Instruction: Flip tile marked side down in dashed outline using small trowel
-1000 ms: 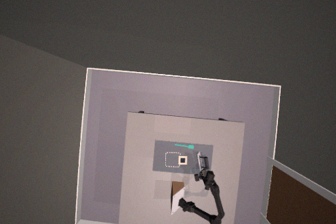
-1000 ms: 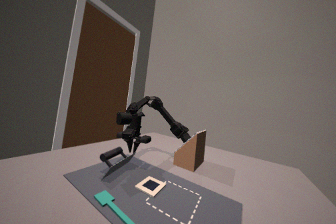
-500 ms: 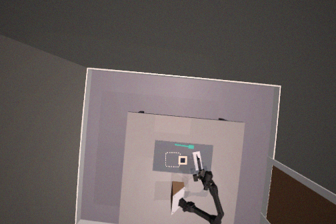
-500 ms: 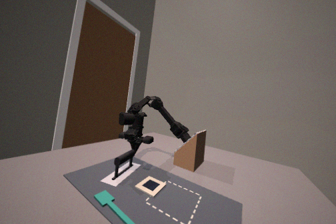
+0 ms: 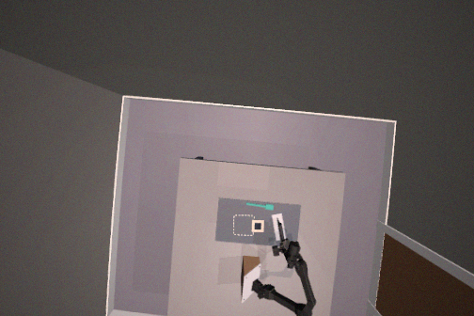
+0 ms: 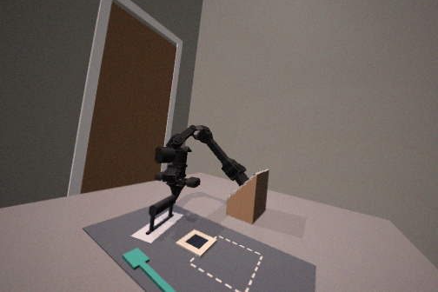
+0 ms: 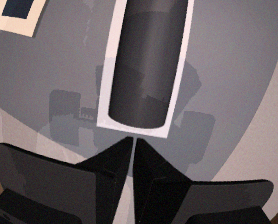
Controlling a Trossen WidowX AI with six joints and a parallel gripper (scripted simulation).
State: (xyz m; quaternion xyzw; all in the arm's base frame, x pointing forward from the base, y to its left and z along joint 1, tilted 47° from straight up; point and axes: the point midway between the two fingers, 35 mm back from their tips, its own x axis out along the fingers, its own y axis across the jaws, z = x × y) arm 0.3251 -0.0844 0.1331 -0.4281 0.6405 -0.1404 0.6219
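The trowel, a white plate with a raised black handle, lies flat on the grey mat, handle up. My gripper is shut and empty, its tips by the handle's near end; whether they touch it is unclear. The cream tile lies flat beside the trowel, dark square facing up. It sits at the edge of the dashed outline, mostly outside it.
A teal tool with a square blade and thin handle lies along the mat's far edge from the arm. A brown block with a slanted white top stands on the table beside the arm's lower end.
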